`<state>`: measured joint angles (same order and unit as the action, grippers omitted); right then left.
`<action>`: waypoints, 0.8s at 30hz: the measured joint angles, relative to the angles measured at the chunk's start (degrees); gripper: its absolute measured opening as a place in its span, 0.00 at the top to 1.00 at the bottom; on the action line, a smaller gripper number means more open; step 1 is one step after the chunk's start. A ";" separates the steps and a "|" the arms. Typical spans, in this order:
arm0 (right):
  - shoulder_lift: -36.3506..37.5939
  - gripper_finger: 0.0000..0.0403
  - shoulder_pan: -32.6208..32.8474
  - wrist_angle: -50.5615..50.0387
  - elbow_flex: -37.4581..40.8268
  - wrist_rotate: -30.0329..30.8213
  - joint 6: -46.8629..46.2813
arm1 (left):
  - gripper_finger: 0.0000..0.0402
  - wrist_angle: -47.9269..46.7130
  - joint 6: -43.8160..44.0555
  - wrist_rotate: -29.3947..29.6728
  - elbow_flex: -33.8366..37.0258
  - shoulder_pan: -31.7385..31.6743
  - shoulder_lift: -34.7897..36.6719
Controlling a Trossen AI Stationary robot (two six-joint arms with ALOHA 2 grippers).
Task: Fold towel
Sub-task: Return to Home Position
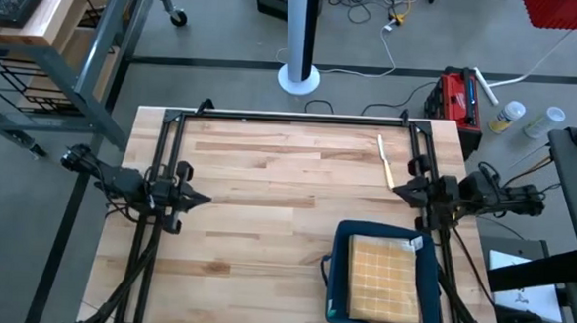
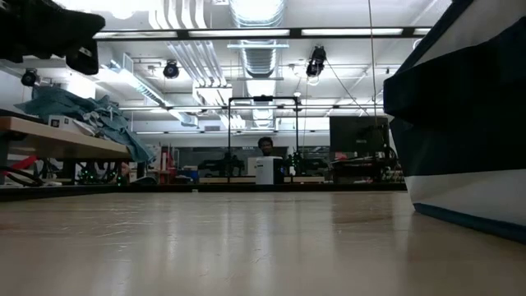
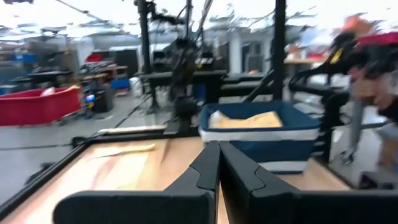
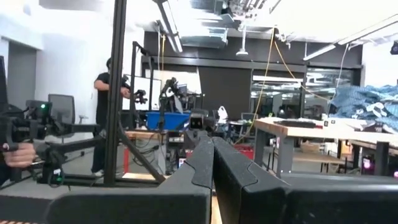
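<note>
A tan, square-patterned towel [image 1: 386, 278] lies folded flat inside a dark blue bin [image 1: 337, 275] at the table's near right. In the left wrist view the towel [image 3: 245, 119] shows over the bin's rim [image 3: 261, 129]. My left gripper [image 1: 199, 198] is shut and hovers at the table's left side, pointing toward the right, far from the bin. My right gripper [image 1: 398, 190] is also shut and hovers at the right side, just beyond the bin's far edge. Both wrist views show the fingers closed together with nothing between them, left [image 3: 219, 152] and right [image 4: 211, 149].
A pale stick [image 1: 385, 159] lies on the wood near the far right corner. Black frame rails [image 1: 291, 119] run along the far edge and both sides. The bin's wall [image 2: 468, 123] fills the low view's right. A person [image 4: 107, 106] stands in the room beyond.
</note>
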<state>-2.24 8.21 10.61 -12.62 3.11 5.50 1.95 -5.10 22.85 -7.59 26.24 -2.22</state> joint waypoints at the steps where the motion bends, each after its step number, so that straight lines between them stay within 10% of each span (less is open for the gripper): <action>1: 1.24 1.00 0.00 -0.09 1.18 0.06 -0.28 | 1.00 0.88 0.24 -1.03 0.67 0.00 0.47; 24: 1.68 1.00 0.00 1.61 6.36 12.00 3.08 | 1.00 2.45 -0.42 5.14 6.98 -11.34 -4.08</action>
<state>-0.56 8.21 12.22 -6.26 15.11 8.58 4.40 -5.53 27.99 -0.60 14.90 -6.29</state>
